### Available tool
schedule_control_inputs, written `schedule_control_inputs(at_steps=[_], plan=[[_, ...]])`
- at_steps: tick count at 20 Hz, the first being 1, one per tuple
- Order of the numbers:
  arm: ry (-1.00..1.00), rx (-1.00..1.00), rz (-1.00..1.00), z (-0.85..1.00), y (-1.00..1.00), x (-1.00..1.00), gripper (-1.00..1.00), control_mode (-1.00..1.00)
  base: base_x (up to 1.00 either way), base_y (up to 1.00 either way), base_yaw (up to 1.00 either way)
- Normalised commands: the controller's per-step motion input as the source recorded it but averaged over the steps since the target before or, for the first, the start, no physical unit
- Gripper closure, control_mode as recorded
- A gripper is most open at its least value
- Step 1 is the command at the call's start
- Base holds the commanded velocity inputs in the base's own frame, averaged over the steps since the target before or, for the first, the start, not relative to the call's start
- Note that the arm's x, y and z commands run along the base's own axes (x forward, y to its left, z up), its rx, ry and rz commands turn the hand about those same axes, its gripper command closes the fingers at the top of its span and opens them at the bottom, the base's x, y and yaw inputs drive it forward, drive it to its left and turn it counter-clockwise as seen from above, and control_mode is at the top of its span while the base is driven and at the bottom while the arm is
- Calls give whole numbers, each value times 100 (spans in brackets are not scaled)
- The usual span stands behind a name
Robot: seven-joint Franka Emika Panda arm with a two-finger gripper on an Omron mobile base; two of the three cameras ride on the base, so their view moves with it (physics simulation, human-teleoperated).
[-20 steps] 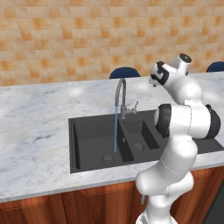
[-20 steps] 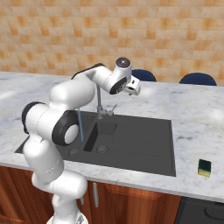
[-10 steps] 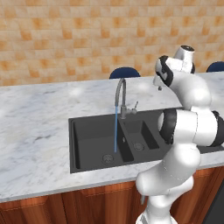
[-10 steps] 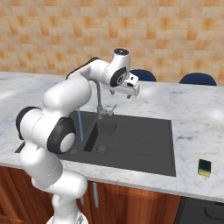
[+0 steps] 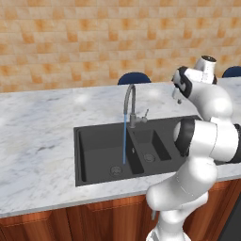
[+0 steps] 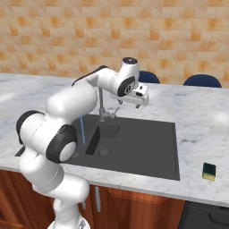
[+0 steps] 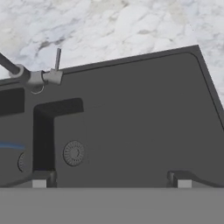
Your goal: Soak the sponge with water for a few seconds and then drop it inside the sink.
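Swung rightward since a moment ago, my hand [image 6: 142, 99] hangs empty above the sink [image 6: 147, 147], fingers apart, while the water [image 5: 124, 139] streams into the left basin and the sponge [image 6: 208, 170] lies on the worktop [image 6: 197, 120], well right.

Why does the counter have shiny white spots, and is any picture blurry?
Left base view: a soft pale glare patch on the marble counter behind the sink, everything sharp. Right base view: a similar bright patch on the counter at far right, the sponge small but clear. Hand view: the marble looks a little soft and smeared, the sink flat black with hardly any shadow.
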Motion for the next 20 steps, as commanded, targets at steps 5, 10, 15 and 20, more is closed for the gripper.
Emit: schedule_control_inputs(at_steps=[5,10,15,20], plan=[[0,0,0,-24,-45,-6,-100,-100,0,0,0],[3,0,0,-23,-51,-13,-100,-100,0,0,0],[0,0,0,-17,-53,-32,-100,-100,0,0,0],[0,0,0,-6,-47,-53,-100,-100,0,0,0]])
